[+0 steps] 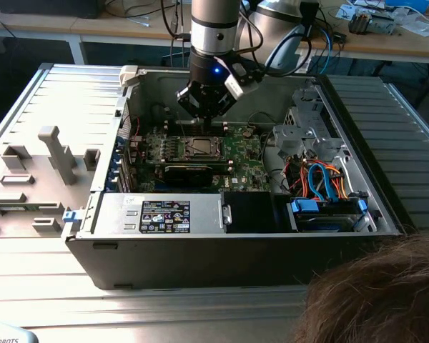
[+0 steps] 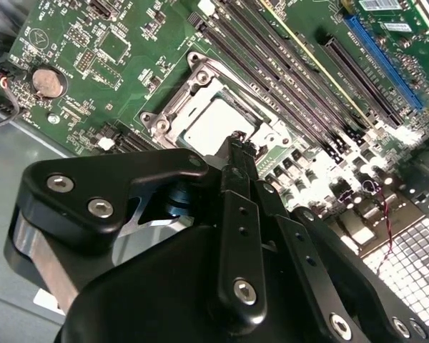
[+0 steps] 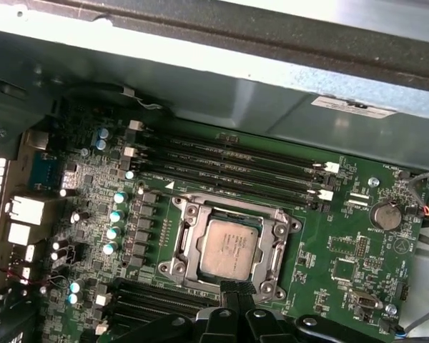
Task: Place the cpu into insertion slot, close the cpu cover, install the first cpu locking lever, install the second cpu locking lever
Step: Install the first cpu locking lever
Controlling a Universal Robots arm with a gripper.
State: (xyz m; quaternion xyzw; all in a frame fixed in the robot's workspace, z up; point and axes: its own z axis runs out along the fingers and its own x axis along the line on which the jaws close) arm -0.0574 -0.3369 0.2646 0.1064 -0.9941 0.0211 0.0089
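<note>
First wrist view: cpu seated in insertion slot, cpu cover down over it. Gripper closed tight, holding nothing, at socket edge. Locking levers: you cannot tell.

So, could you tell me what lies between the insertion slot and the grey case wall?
In the first wrist view, long black memory slots run between the insertion slot and the case wall.

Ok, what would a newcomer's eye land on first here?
The black claw, shut, hanging inside the open case, tips just above the green board. Right by those tips in both wrist views lies the pale silver cpu, seated in the slot with the cover flat around it. Orange and blue cables bunch at the exterior view's right.
</note>
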